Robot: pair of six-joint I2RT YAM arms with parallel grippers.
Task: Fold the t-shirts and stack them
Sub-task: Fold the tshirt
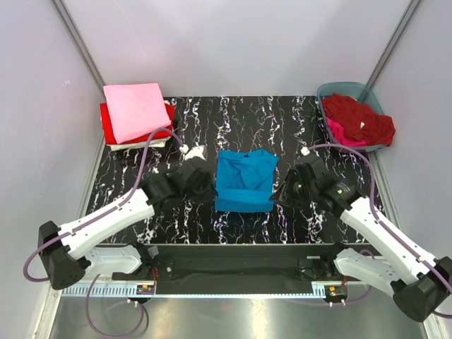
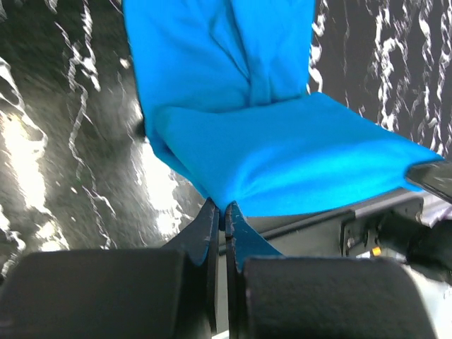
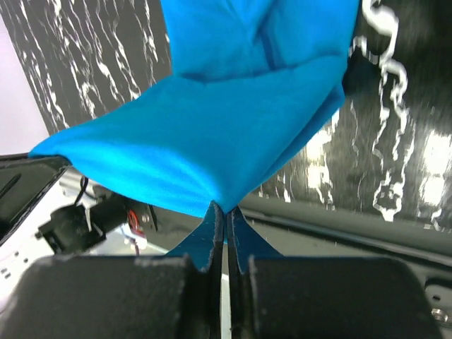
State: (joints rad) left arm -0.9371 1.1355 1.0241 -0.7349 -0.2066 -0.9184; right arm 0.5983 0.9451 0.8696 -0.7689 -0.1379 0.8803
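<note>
From above, we see the turquoise t-shirt point(image 1: 245, 180) at the middle of the worktop point(image 1: 296, 127), with a pink shirt point(image 1: 134, 109) folded far left.

Left wrist view: our left fingers point(image 2: 219, 215) are clamped on its near edge.

Right wrist view: our right fingers point(image 3: 226, 212) grip it likewise.

We judge it soft and light, best held by its corners. No writing shows.

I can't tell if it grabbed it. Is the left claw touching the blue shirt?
Touching. The left wrist view shows the left claw pinched shut on the edge of the blue shirt, with cloth bunching at its tips.

Count: 6 t-shirts point(image 1: 245, 182), 1 tub point(image 1: 344, 85), 2 arms point(image 1: 106, 222) w/ 2 pincers point(image 1: 213, 192).
</note>
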